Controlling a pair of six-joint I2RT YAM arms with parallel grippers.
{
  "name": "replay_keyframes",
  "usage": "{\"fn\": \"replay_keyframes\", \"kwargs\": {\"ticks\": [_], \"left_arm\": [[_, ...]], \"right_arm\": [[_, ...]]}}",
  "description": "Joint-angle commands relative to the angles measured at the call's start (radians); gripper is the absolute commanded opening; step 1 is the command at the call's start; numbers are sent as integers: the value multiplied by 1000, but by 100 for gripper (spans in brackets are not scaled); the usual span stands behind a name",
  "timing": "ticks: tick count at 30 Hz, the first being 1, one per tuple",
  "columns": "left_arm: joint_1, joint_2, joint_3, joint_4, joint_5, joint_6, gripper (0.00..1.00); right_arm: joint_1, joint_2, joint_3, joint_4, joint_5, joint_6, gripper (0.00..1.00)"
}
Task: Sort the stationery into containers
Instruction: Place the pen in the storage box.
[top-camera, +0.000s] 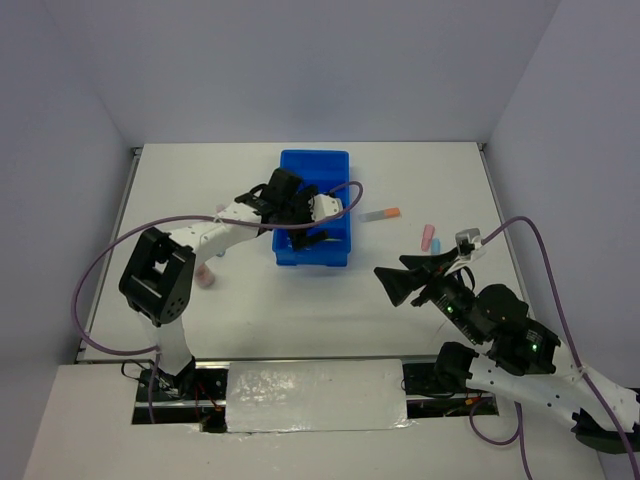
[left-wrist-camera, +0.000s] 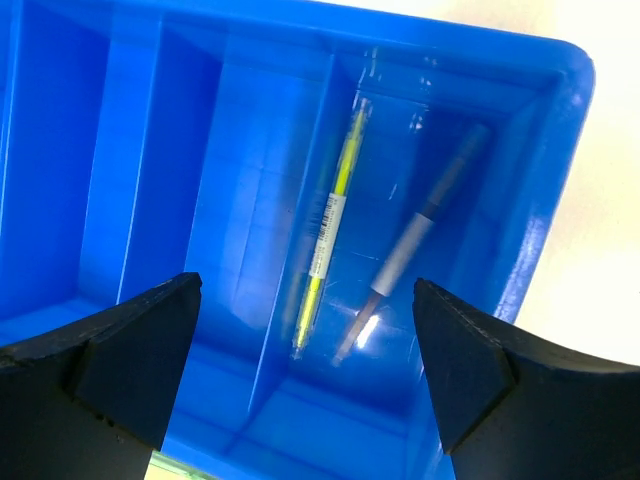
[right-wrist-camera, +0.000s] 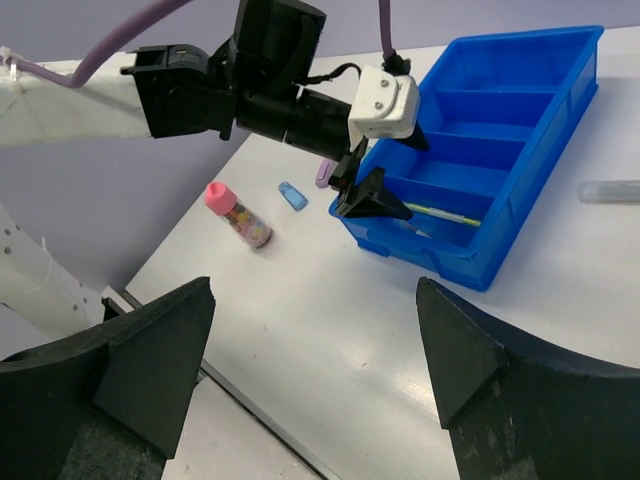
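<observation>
The blue tray stands at the middle of the table. My left gripper hangs open and empty over its near end compartment. In the left wrist view that compartment holds a yellow pen and a grey pen side by side; the other compartments of the tray look empty. My right gripper is open and empty above bare table, right of the tray. An orange-grey marker, a pink piece and a small blue piece lie right of the tray.
A pink-capped bottle, a small blue piece and a purple piece lie on the table left of the tray. The pink-capped one also shows by the left arm. White walls enclose the table.
</observation>
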Motion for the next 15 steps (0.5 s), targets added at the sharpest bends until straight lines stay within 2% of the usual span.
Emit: {"fn": "replay_keyframes", "kwargs": {"ticks": [1, 5, 6, 8, 10, 11, 12, 13, 14, 15], "left_arm": [[10, -23, 36, 33, 59, -27, 99], [10, -80, 36, 71, 85, -62, 99], [11, -95, 34, 108, 85, -93, 99], [11, -158, 23, 160, 53, -168, 99], [11, -234, 7, 269, -8, -251, 99], [11, -261, 3, 322, -116, -376, 99], [11, -284, 6, 358, -186, -451, 99], [13, -322, 40, 364, -259, -523, 99], [19, -334, 68, 332, -429, -723, 99], [30, -345, 109, 274, -494, -818, 99]], "right_arm": [[-2, 19, -4, 32, 14, -18, 89], [0, 21, -13, 41, 27, -27, 90], [-2, 24, -16, 45, 47, -28, 94], [-2, 45, -22, 47, 99, -25, 100], [-2, 85, -13, 18, 170, -9, 100], [-11, 146, 13, -9, 216, 35, 100], [-23, 183, 33, -74, 295, 59, 100], [-43, 222, 53, -100, 310, 80, 100], [-83, 298, 92, -112, 293, 76, 100], [-221, 335, 112, -126, 246, 67, 100]]}}
